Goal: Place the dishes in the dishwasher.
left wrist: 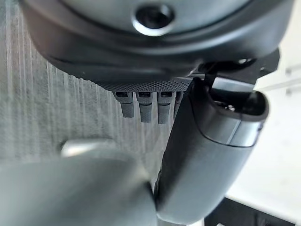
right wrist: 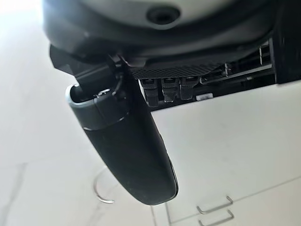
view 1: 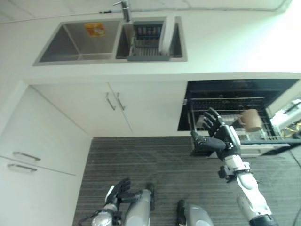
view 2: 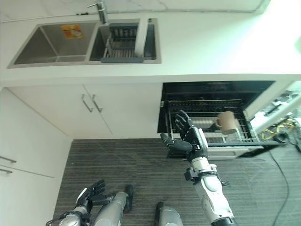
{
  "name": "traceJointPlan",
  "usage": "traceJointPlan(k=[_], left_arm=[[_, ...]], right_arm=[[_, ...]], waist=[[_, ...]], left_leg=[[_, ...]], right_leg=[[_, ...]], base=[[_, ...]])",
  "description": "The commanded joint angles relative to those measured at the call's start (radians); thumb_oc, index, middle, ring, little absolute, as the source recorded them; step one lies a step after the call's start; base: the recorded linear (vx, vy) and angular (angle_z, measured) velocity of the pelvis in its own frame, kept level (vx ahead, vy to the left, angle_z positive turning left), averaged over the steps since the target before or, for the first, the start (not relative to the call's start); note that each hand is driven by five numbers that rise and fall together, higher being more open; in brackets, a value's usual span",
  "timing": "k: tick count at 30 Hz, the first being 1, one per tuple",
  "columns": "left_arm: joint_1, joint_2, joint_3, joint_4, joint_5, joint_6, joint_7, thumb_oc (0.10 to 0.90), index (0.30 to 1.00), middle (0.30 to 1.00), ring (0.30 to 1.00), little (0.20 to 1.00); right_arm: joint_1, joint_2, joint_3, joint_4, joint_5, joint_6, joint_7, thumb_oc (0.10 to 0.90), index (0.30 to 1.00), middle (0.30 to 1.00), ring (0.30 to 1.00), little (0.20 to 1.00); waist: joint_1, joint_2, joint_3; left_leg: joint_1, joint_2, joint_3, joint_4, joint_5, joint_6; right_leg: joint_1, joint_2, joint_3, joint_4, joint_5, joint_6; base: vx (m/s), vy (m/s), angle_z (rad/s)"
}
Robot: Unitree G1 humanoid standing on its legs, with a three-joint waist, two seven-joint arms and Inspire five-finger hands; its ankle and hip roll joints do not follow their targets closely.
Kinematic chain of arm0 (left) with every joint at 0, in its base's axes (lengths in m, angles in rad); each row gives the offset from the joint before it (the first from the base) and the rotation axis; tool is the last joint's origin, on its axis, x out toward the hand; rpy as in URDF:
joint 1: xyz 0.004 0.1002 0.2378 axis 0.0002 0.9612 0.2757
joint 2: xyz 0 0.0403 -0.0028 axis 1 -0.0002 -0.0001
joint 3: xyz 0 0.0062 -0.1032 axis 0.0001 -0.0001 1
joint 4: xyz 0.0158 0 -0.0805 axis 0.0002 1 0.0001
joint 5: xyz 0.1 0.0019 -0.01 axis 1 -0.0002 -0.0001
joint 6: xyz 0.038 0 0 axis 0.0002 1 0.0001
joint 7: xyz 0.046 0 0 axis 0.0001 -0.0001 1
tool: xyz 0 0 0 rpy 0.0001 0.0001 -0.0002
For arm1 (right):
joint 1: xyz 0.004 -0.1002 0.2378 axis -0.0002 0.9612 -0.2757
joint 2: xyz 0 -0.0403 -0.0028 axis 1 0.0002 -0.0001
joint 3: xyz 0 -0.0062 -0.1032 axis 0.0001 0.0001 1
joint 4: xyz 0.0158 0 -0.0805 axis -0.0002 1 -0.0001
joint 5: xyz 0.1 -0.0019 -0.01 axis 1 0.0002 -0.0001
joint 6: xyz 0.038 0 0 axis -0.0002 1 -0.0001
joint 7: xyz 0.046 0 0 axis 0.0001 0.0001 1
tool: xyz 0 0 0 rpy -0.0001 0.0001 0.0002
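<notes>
- Across the far side of the scene runs a white countertop (view 1: 225, 42), with a steel double sink (view 1: 75, 44) sunk into it and a faucet (view 1: 124, 9) standing behind the divider.
- Below the counter, white cabinet doors (view 1: 84, 108) with paired metal handles fill the left, and more white drawer fronts (view 1: 33, 160) stand along the robot's left side.
- To the right of the cabinets, the dishwasher (view 1: 235, 89) stands open as a dark cavity, its wire rack (view 2: 207, 125) pulled out over the striped grey floor (view 1: 164, 169).
- Inside the sink's right basin sits a dark dish rack (view 1: 148, 42) with a white plate (view 1: 165, 35) standing on edge at its right end.
- A brown mug (view 2: 227, 121) lies on its side in the pulled-out rack, handle toward the robot's left.
- The right hand (view 2: 188, 136) is raised in front of the rack, just left of the mug and apart from it; its fingers are spread straight and the thumb juts out sideways, with nothing in them.
- The left hand (view 1: 120, 190) hangs beside the left leg, fingers loosely extended and relaxed, holding nothing.
</notes>
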Motion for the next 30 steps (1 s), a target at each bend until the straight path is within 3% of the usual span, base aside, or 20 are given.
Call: traceJointPlan(k=[1,6,7,9,11,12,14,16,18,20,24,30], left_arm=[[0.046,0.031,-0.022,-0.026,0.021,-0.050,-0.035,0.800,0.900,0.900,0.900,0.900],[0.007,0.051,-0.031,0.011,0.068,-0.035,-0.038,0.800,0.900,0.900,0.900,0.900],[-0.001,0.056,-0.035,0.012,0.081,-0.029,-0.038,0.800,0.900,0.900,0.900,0.900],[-0.016,0.068,-0.044,0.011,0.096,-0.014,-0.032,0.800,0.900,0.900,0.900,0.900],[-0.021,0.079,-0.053,0.001,0.084,0.006,-0.002,0.800,0.900,0.900,0.900,0.900],[-0.022,0.083,-0.054,-0.002,0.076,0.010,0.012,0.800,0.900,0.900,0.900,0.900],[-0.034,0.092,-0.042,0.000,0.050,0.002,0.029,0.800,0.900,0.900,0.900,0.900],[-0.039,0.097,-0.034,-0.001,0.041,0.000,0.024,0.800,0.900,0.900,0.900,0.900],[-0.026,0.106,-0.026,-0.022,0.025,0.003,0.027,0.800,0.900,0.900,0.900,0.900],[-0.011,0.096,-0.035,-0.024,0.032,0.000,0.035,0.800,0.900,0.900,0.900,0.900],[0.010,0.072,-0.044,-0.029,0.042,-0.003,0.042,0.800,0.900,0.900,0.900,0.900],[0.029,0.051,-0.060,-0.021,0.080,0.001,0.050,0.800,0.900,0.900,0.900,0.900]], right_arm=[[-0.084,-0.050,-0.050,-0.136,-0.037,-0.111,0.011,0.800,0.900,0.900,0.900,0.900],[-0.086,-0.035,-0.050,-0.117,0.010,-0.122,-0.019,0.800,0.900,0.900,0.900,0.900],[-0.083,-0.027,-0.049,-0.118,0.004,-0.126,-0.023,0.800,0.900,0.900,0.900,0.900],[-0.078,-0.004,-0.040,-0.127,-0.022,-0.130,-0.030,0.800,0.900,0.900,0.900,0.900],[-0.081,0.020,-0.013,-0.141,-0.041,-0.127,-0.025,0.800,0.900,0.900,0.900,0.900],[-0.089,0.022,-0.003,-0.139,-0.038,-0.129,-0.022,0.800,0.900,0.900,0.900,0.900],[-0.116,0.019,0.023,-0.134,-0.035,-0.146,-0.017,0.800,0.900,0.900,0.900,0.900],[-0.126,0.012,0.030,-0.134,-0.047,-0.147,-0.021,0.800,0.900,0.900,0.900,0.900],[-0.136,-0.005,0.021,-0.116,-0.020,-0.160,-0.001,0.800,0.900,0.900,0.900,0.900],[-0.129,-0.021,0.002,-0.113,-0.002,-0.178,-0.006,0.800,0.900,0.900,0.900,0.900],[-0.120,-0.030,-0.021,-0.144,-0.023,-0.175,-0.047,0.800,0.900,0.900,0.900,0.900],[-0.110,-0.038,-0.040,-0.175,-0.070,-0.230,-0.137,0.800,0.900,0.900,0.900,0.900]], waist=[[0.006,-0.034,-0.073],[0.013,-0.061,-0.105],[0.013,-0.063,-0.109],[0.007,-0.060,-0.113],[0.002,-0.048,-0.105],[0.005,-0.046,-0.102],[0.005,-0.051,-0.089],[-0.001,-0.070,-0.077],[-0.001,-0.073,-0.077],[0.001,-0.083,-0.091],[-0.003,-0.082,-0.106],[-0.004,-0.073,-0.116]], left_leg=[[0.065,-0.015,0.042,-0.006,0.052,0.016],[0.138,-0.052,0.036,-0.006,-0.022,0.066],[0.151,-0.062,0.036,-0.006,-0.034,0.079],[0.179,-0.088,0.028,-0.006,-0.066,0.119],[0.210,-0.101,0.033,-0.006,-0.094,0.151],[0.214,-0.097,0.041,-0.006,-0.098,0.151],[0.218,-0.084,0.060,-0.006,-0.100,0.139],[0.233,-0.101,0.069,-0.006,-0.114,0.141],[0.228,-0.086,0.068,-0.006,-0.111,0.132],[0.222,-0.073,0.082,-0.006,-0.111,0.114],[0.217,-0.050,0.107,-0.006,-0.112,0.090],[0.197,-0.031,0.102,-0.006,-0.108,0.065]], right_leg=[[0.105,0.000,-0.029,-0.092,0.001,0.073],[0.128,-0.061,-0.045,-0.092,0.022,0.114],[0.139,-0.071,-0.054,-0.092,0.054,0.123],[0.151,-0.087,-0.071,-0.063,0.177,0.155],[0.051,-0.102,-0.087,0.065,0.230,0.154],[0.022,-0.104,-0.094,0.057,0.226,0.148],[-0.023,-0.103,-0.117,-0.092,0.194,0.135],[-0.093,-0.136,-0.095,-0.092,0.221,0.149],[-0.110,-0.134,-0.065,-0.092,0.182,0.157],[-0.113,-0.135,-0.077,-0.092,0.158,0.164],[-0.109,-0.141,-0.091,-0.092,0.135,0.156],[-0.108,-0.137,-0.110,-0.092,0.119,0.147]], base=[[0.31,0.380,-0.38],[0.22,0.242,-0.39],[0.21,0.238,0.08],[0.19,0.261,0.22],[0.12,0.202,-0.10],[0.05,0.056,-0.47],[-0.01,-0.110,-0.72],[0.01,-0.097,-0.58],[0.05,-0.096,-0.14],[0.13,-0.154,0.23],[0.11,-0.081,-0.05],[0.05,-0.078,0.14]])
